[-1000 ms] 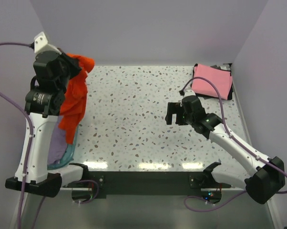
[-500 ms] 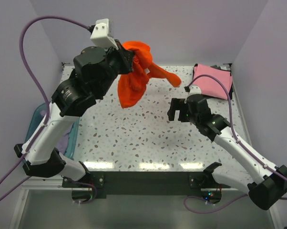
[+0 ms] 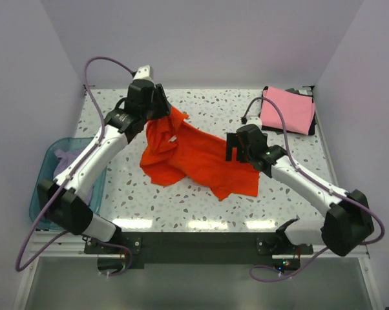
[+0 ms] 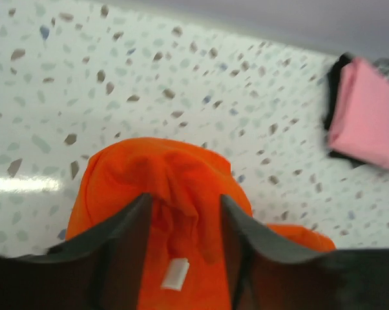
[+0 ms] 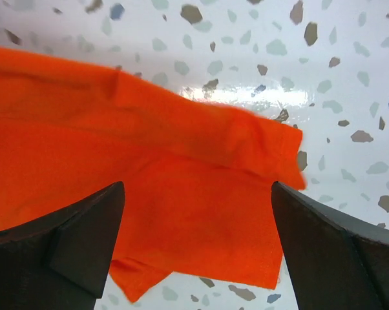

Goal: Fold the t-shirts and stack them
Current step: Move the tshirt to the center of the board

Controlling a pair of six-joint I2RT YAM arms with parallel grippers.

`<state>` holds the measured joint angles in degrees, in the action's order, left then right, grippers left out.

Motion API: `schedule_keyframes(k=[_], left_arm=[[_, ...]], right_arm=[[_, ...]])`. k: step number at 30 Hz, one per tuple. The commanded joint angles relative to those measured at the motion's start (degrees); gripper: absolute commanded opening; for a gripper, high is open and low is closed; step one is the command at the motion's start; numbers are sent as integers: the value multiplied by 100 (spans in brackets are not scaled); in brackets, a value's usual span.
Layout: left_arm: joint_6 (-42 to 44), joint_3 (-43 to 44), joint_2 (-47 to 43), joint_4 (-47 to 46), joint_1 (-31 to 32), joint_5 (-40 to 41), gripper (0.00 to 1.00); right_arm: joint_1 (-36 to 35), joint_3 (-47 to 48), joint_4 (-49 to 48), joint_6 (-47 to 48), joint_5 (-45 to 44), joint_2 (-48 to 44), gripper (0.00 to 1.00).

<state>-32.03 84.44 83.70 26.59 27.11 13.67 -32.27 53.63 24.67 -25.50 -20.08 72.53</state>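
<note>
The orange-red t-shirt point(image 3: 194, 158) lies crumpled and spread mid-surface, a soft, matte cloth with loose folds, one sleeve reaching right and a white label point(image 4: 175, 274) showing near its far edge. The left hand point(image 3: 162, 108) is at that bunched far-left edge, fingers parted with a ridge of cloth between them. The right hand point(image 3: 233, 150) hovers over the shirt's right part, fingers spread wide and holding nothing. The surface point(image 3: 214, 106) is glossy white with grey-brown speckles. The pink t-shirt point(image 3: 286, 110) sits folded flat at the far right corner on a black layer point(image 3: 314, 124). At the left, a translucent teal basin point(image 3: 39, 200) holds the lavender t-shirt point(image 3: 64, 160), partly hidden by the left arm.
</note>
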Motion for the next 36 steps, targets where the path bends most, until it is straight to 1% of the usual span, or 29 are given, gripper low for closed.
schedule_keyframes(k=[1,2,3,4,5,7,9,10,11,12,13,14,16,18,21,22,24,27,28,31,36], left_arm=[[-373,-621,531,-761,-610,-1341,63],[-383,-787,568,-760,-646,-1341,69],[-365,-867,516,-795,-663,-1297,79],[-374,-955,446,-804,-663,-1236,81],[-383,-1148,358,-831,-655,-1192,82],[-426,-1255,138,-604,-664,-885,82],[-593,-1412,7,-131,-655,-482,80],[-689,-1552,-194,-41,-655,-358,76],[-943,-1980,-335,-5,-655,-269,73],[-1102,-2228,-494,48,-646,-112,68],[-1260,-2483,-817,22,-629,-67,61],[-1488,-2990,-977,-39,-602,-32,60],[-1665,-3371,-1284,-171,-418,153,58],[-1833,-3662,-1278,-180,-182,311,57],[-1912,-3725,-840,-189,-22,373,56],[-1903,-3725,-751,-241,-22,364,56],[-1886,-3698,-488,-477,-22,391,52],[-1754,-3488,-102,-681,-31,329,50],[-1719,-3418,-4,-707,-22,303,49],[-1675,-3189,269,-760,-22,277,49],[-1710,-3083,603,-725,-22,399,49]], right_arm=[[37,367,-155,-96,-217,726,99],[37,377,-138,-113,-164,823,99],[37,333,-85,-148,-85,876,99],[37,254,-93,-218,-49,833,99],[37,167,-102,-245,-40,754,99],[37,-122,-85,-350,-23,473,99],[37,-334,107,-421,-66,280,99],[37,-588,178,-482,-93,27,99],[37,-738,214,-613,-119,-106,99],[28,-896,284,-701,-119,-273,98],[37,-1167,319,-876,-111,-536,98],[37,-1283,354,-974,-93,-660,97],[37,-1573,486,-1237,-67,-854,95],[37,-1714,531,-1396,-49,-1056,92],[37,-1943,452,-1581,-49,-1119,90],[37,-2013,425,-1633,-32,-1092,88],[37,-2040,311,-1686,30,-926,86],[37,-2067,153,-1766,74,-680,82],[37,-2075,109,-1792,91,-627,79],[45,-2137,-14,-1845,31,-495,78],[89,-2198,-120,-1871,4,-372,75]])
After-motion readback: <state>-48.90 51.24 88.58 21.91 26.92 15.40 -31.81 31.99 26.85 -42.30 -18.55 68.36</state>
